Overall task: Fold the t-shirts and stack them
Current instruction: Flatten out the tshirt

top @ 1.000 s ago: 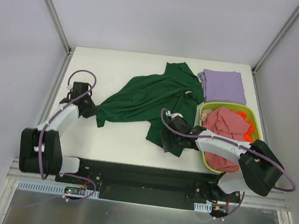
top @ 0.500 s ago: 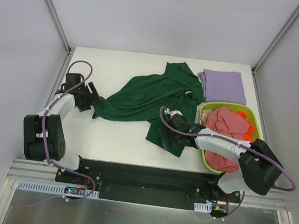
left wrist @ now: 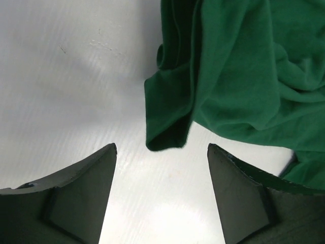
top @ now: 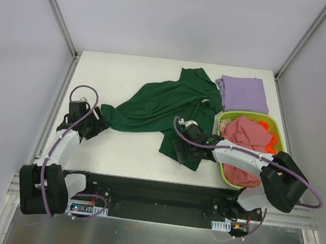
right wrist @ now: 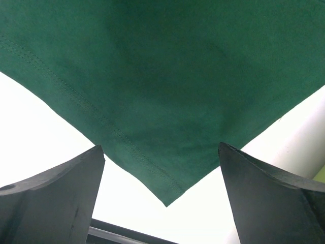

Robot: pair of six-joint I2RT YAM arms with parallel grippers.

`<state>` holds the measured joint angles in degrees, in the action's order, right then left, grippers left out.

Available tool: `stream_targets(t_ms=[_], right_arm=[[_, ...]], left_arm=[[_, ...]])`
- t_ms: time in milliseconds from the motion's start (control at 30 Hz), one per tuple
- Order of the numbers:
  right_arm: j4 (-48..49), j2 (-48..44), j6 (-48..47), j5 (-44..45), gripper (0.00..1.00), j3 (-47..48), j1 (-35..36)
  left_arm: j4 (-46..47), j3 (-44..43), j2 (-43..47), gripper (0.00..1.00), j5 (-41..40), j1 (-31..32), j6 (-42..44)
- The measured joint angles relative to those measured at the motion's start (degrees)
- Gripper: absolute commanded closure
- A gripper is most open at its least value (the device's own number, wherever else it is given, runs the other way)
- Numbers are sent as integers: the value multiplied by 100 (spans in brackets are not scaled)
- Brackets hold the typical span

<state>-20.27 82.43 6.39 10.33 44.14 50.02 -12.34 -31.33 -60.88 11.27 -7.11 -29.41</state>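
Dark green t-shirt (top: pixel 164 108) is lying on the desk (top: pixel 127 72), soft and limp. Left hand (left wrist: pixel 161 148) is hovering wide open, empty, at its left corner; right hand (right wrist: pixel 160 148) is gaping, seemingly empty, over the near hem corner, both good holds.

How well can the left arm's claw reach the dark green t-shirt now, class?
Probably yes: the left claw is open and a corner of the dark green t-shirt lies just ahead of it, nothing but table between.
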Motion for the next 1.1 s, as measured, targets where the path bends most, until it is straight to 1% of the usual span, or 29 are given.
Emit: stream_targets(t_ms=[67, 167, 233, 267, 367, 400, 433, 567, 600, 733, 933, 1100], right_arm=[[2, 0, 0, -20, 4, 0, 0], [4, 0, 0, -28, 4, 0, 0], [4, 0, 0, -26, 4, 0, 0], [7, -2, 0, -26, 4, 0, 0], [4, -4, -2, -24, 4, 0, 0], [4, -9, -2, -26, 4, 0, 0], [7, -9, -2, -26, 4, 0, 0], [9, -11, -4, -26, 4, 0, 0], [9, -13, -4, -26, 4, 0, 0], [15, -94, -50, -50, 4, -17, 0], [33, -520, -140, -243, 2, -251, 85], [-197, -671, -111, -404, 1, -367, 227]], left_arm=[[48, -39, -280, 42, -22, 0, 20], [52, -247, -872, 46, -55, 0, 87], [66, -411, -1174, 59, -68, 0, 140], [81, -498, -1314, 63, -61, 0, 170], [149, -667, -1574, 66, 7, 0, 229], [164, -688, -1606, 69, 28, 0, 240], [170, -688, -1611, 77, 37, 0, 245], [175, -688, -1556, 97, 52, 0, 289], [175, -688, -1508, 100, 55, 0, 295], [210, -651, -1189, 100, 52, 0, 286], [310, -422, -898, 100, 52, 0, 232], [313, -236, -684, 100, 57, 0, 151]])
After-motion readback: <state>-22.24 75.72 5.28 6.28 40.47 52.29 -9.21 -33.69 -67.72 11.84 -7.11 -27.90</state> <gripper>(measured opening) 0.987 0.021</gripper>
